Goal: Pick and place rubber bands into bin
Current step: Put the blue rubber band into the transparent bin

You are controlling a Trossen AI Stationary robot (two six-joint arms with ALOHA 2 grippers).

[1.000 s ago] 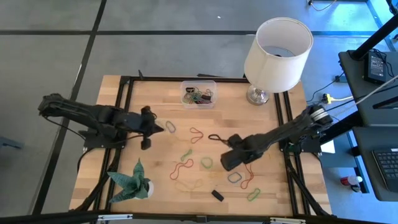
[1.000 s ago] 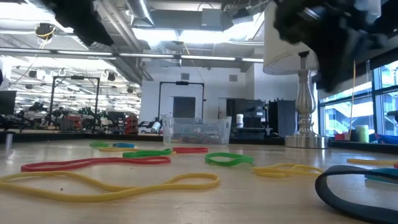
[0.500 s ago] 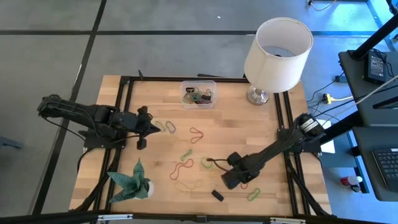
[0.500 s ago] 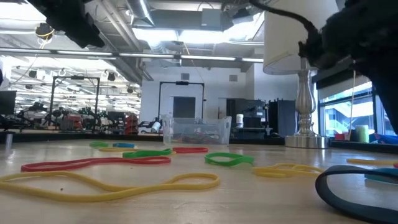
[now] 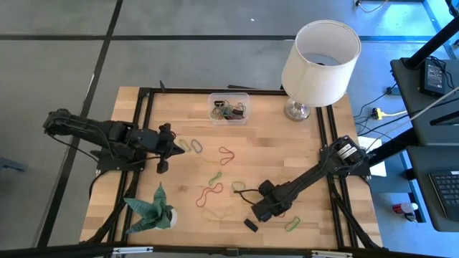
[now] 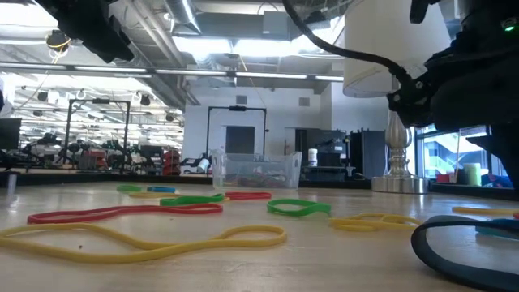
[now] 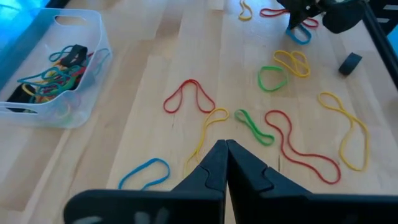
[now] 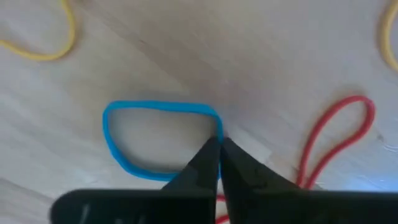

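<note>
Loose rubber bands lie flat on the wooden table: red [image 5: 227, 154], green [image 5: 215, 177], yellow [image 5: 217, 213] and others. The clear bin [image 5: 229, 109] stands at the far edge with several bands inside. My right gripper [image 8: 219, 144] is low over the table's near right part and closing on a blue rubber band [image 8: 134, 134]. My left gripper [image 7: 225, 144] hangs shut above the table's left side [image 5: 176, 147], holding nothing, with a blue band [image 7: 144, 172] on the wood below it. My right gripper is about to pinch one strand of the blue rubber band at a corner of its loop [image 8: 218, 126] between its two fingers. The fingers come from above, pointing down. The rest of the loop lies flat and slack on the table.
A white lamp [image 5: 319, 57] stands at the far right corner and a green potted plant [image 5: 150, 208] at the near left. A small black block [image 5: 250, 224] lies just beside my right gripper, toward the near edge. A green band [image 5: 292, 225] lies near the near right edge.
My right gripper has gone down and toward the table's near edge, onto the blue rubber band. The bands on the table lie as before.
</note>
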